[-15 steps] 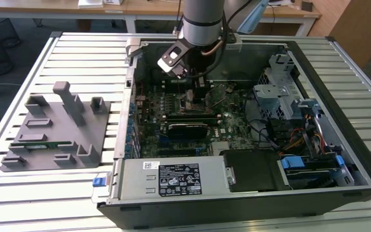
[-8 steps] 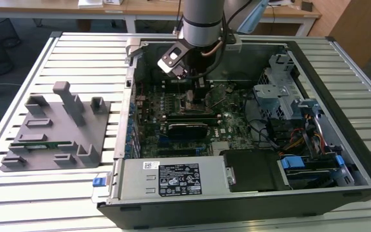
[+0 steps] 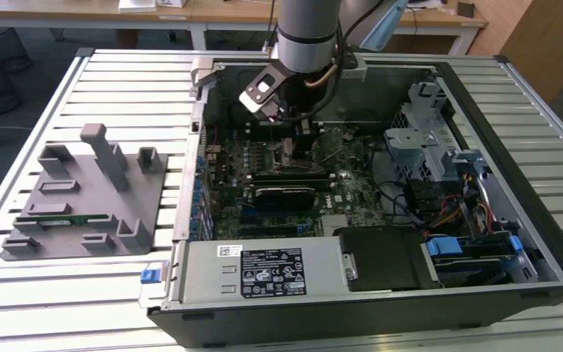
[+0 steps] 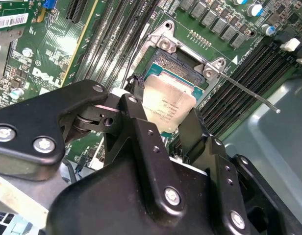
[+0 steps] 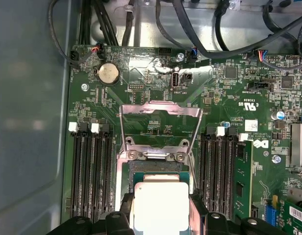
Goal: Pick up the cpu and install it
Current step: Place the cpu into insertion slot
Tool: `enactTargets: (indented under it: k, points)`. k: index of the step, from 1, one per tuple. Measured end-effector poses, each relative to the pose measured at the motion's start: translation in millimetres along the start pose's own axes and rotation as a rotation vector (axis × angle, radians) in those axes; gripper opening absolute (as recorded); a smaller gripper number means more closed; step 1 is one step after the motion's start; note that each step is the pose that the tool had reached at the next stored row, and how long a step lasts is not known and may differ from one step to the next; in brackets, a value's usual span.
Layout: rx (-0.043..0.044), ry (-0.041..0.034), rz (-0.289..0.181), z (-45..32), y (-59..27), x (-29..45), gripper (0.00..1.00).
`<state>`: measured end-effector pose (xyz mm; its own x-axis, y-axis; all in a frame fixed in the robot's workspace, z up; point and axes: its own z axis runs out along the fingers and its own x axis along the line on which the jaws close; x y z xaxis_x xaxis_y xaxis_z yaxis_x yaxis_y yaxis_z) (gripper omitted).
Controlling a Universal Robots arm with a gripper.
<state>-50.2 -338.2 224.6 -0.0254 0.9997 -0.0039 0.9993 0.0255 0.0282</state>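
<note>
Crowding the hand: banks of black memory slots (image 5: 89, 171) run along both sides of the hand (image 5: 161, 216), close beside its fingers; a green memory module (image 5: 244, 178) stands upright in the bank on one side.
Just past the fingertips: the socket (image 4: 174, 63) lies open, its metal load frame (image 5: 161, 122) hinged up and away from the hand, and a thin lever rod (image 4: 249, 93) juts out free on one side of the hand.
Farther from the hand: a round coin battery (image 5: 108, 73) sits on the green motherboard (image 5: 229, 98), with black cables (image 5: 190, 29) looping at the board's far edge.
Farthest from the hand: the open computer case (image 3: 516, 147) rests on a slatted tabletop (image 3: 115, 73); well apart, toward the exterior view's left, a grey holder (image 3: 86, 205) carries a long green memory stick (image 3: 61, 218).
Look of the cpu: the cpu (image 4: 168, 110) is a small flat square with a pale silvery top bearing faint print and a thin teal-green rim showing at its edges.
Grip: the two black fingers (image 4: 134, 115) are drawn in narrow against opposite edges of the cpu, holding it.
Place of the cpu: right at the fingertips, between them, level over the open socket; whether it is seated or just above the socket cannot be told.
</note>
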Motion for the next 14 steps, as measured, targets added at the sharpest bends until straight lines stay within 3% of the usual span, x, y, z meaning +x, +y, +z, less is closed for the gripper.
enactTargets:
  k: [14]
  points:
    - [0.0, -0.0001, 0.001, 7.6, -0.1, 1.4, 0.53]
